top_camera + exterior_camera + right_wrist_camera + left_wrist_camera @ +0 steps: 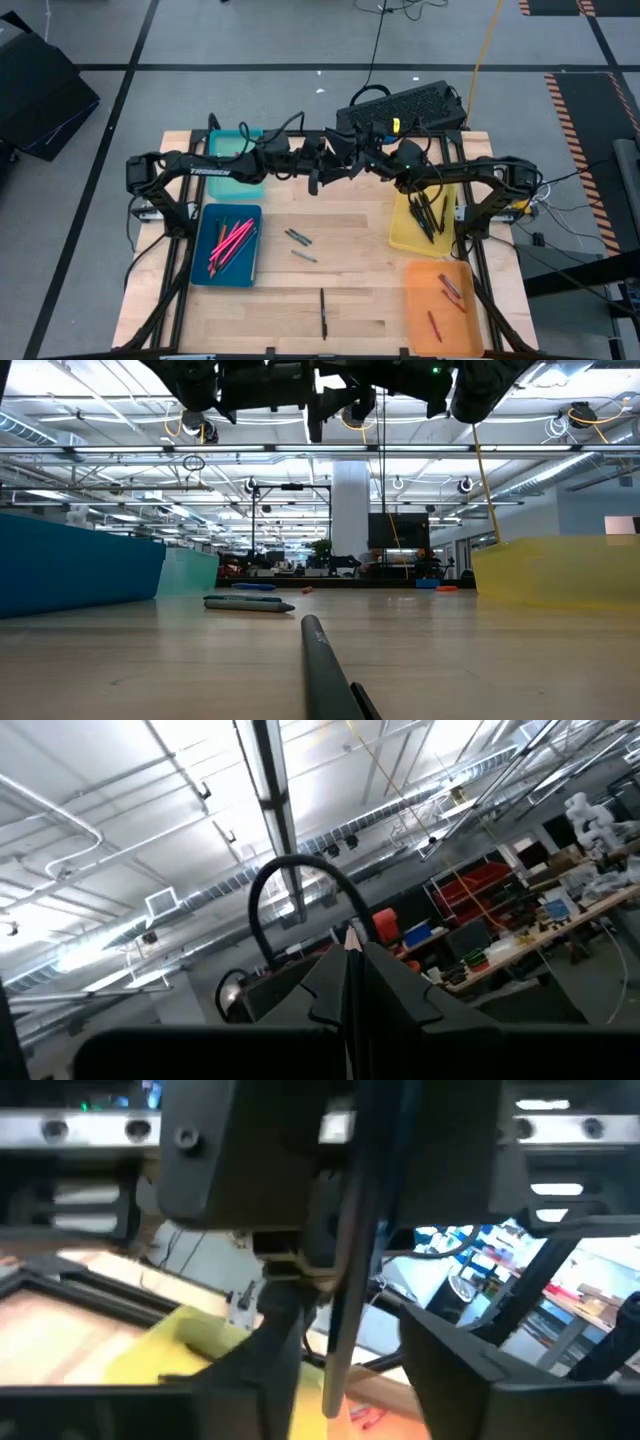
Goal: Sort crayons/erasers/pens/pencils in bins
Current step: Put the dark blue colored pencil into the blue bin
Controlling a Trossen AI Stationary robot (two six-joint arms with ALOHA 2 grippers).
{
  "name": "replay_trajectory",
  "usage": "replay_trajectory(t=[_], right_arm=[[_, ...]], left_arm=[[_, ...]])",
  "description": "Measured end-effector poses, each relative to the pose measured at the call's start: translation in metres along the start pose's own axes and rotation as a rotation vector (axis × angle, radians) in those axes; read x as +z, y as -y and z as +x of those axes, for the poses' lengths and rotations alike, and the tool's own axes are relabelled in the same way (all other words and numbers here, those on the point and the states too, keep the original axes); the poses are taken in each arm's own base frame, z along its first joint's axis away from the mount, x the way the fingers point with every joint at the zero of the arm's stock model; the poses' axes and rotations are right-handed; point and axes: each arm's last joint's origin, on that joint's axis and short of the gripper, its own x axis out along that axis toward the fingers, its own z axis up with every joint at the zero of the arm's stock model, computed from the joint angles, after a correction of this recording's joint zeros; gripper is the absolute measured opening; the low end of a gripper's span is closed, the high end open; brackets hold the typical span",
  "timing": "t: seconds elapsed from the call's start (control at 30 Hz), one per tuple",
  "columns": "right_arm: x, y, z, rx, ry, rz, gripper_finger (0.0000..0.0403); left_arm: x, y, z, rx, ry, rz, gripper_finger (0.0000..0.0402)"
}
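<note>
- Nearest lies a slim dark plastic pen (318, 655) on the wooden table (350, 250) — light, stiff, prone to roll; pinch it mid-barrel.
- Left gripper (345, 1370), raised mid-table, is spread around a second thin dark pen (340, 1280).
- Right gripper (350, 955) is clenched on that pen — probably one for the yellow translucent plastic bin (400, 235).

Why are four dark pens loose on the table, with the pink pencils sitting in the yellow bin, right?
Not quite. The pink pencils are in the dark blue bin, not the yellow bin, which holds dark pens. The high view shows it. Four loose pens is right.
</note>
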Motion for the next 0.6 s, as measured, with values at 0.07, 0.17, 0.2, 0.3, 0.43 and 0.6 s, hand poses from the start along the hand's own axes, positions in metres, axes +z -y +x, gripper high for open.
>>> replay_trajectory(t=[0.07,0.17,0.2,0.3,0.43,0.6], right_arm=[[-0.0008,0.0006,0.0,0.013,-0.02,-0.012,0.0019],[-0.0002,0.0003,-0.0001,0.017,-0.012,-0.011,0.002],[0.0013,-0.0006,-0.0001,0.025,0.004,-0.006,0.002],[0.0061,-0.0044,-0.0005,0.048,0.038,0.028,0.002],[0.0067,-0.0053,-0.0005,0.053,0.038,0.04,0.002],[0.0066,-0.006,-0.0006,0.075,0.027,0.038,0.002]], left_arm=[[-0.0029,-0.0012,0.0001,0.015,-0.028,-0.012,0.0148],[-0.0019,-0.0003,-0.0011,0.033,-0.029,-0.007,0.0138],[0.0005,0.0011,-0.0015,0.021,-0.012,-0.012,0.0137],[0.0056,0.0047,-0.0022,-0.031,0.013,-0.032,0.0136],[0.0062,0.0061,-0.0027,-0.038,0.01,-0.021,0.0136],[0.0059,0.0061,-0.0028,-0.047,0.003,-0.011,0.0132]])
